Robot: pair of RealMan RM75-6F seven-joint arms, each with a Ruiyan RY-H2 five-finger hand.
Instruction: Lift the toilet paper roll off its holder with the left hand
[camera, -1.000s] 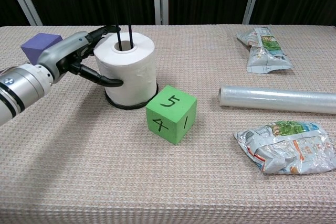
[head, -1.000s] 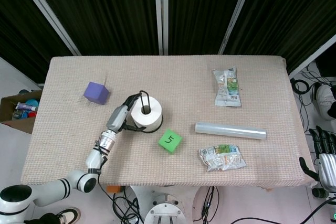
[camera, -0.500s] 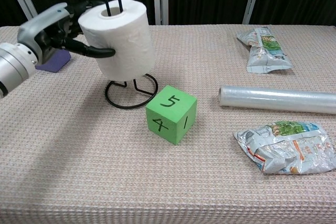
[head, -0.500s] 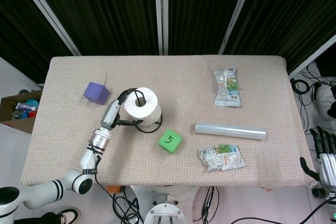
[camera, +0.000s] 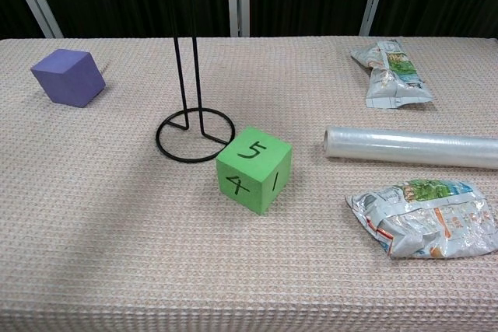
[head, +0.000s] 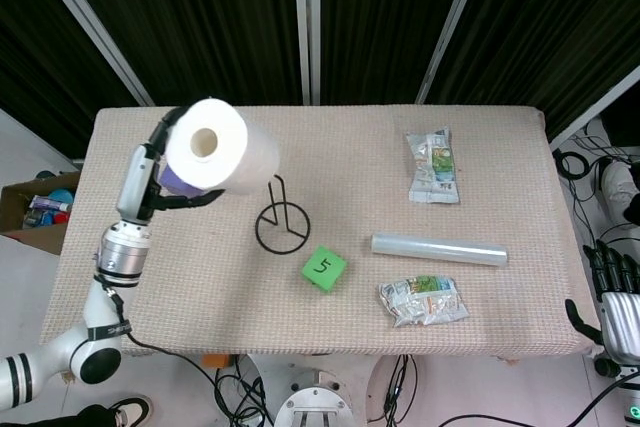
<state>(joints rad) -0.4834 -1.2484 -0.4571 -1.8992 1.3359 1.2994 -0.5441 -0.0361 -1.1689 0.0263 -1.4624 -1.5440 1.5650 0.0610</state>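
In the head view my left hand (head: 150, 182) grips the white toilet paper roll (head: 212, 150) and holds it high in the air, up and to the left of the holder. The black wire holder (head: 280, 225) stands bare on the table, its ring base and two upright rods (camera: 188, 60) showing in the chest view. The roll and the left hand are out of the chest view. My right hand (head: 612, 297) hangs off the table's right edge in the head view, holding nothing, fingers spread.
A green numbered cube (camera: 254, 169) sits just right of the holder's base. A purple cube (camera: 68, 76) lies at the left, a clear film roll (camera: 412, 147) and two crumpled packets (camera: 420, 216) (camera: 389, 72) at the right.
My left hand has raised the roll up and to the left, fully off the rods. The holder now stands bare. The hand and roll have left the chest view.
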